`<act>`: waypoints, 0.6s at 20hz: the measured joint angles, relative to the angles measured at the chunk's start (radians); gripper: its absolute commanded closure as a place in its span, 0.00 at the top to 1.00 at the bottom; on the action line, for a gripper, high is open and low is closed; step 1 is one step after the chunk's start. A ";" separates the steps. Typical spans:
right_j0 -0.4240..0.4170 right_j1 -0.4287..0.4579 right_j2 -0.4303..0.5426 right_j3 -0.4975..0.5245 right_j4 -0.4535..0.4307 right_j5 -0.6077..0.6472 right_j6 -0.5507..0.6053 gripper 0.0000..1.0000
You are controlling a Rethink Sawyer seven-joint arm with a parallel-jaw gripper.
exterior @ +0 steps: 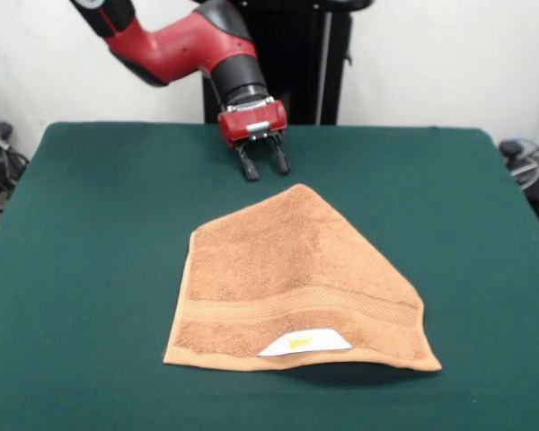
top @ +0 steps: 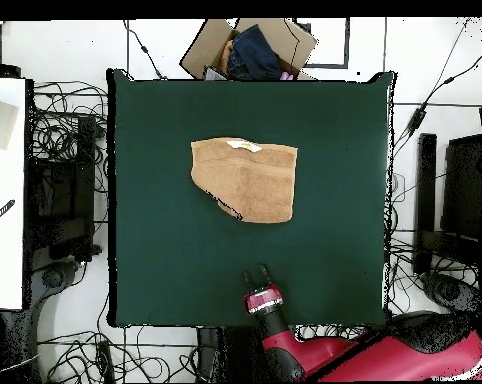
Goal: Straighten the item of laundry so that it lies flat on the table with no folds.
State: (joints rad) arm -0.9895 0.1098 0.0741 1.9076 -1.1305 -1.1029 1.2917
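I am hovering my gripper (exterior: 263,166) open and empty above centre frame — the towel (exterior: 292,283) is looking soft, light, floppy — best pinched at its folded-over corner (exterior: 301,190).

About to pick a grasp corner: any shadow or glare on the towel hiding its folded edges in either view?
Front view: even light, no glare; the towel casts a soft dark shadow on the table under its near edge, suggesting that edge is lifted. Overhead view: flat light, and the fold shows as a dark line at the towel's lower left corner.
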 measured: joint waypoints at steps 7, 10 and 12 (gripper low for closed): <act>0.033 0.016 -0.026 -0.034 -0.016 -0.056 0.001 1.00; 0.047 0.024 -0.034 -0.054 -0.029 -0.083 0.002 1.00; 0.058 0.034 -0.043 -0.075 -0.044 -0.108 0.009 1.00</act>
State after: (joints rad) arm -0.9312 0.1435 0.0313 1.8328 -1.1747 -1.2111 1.3008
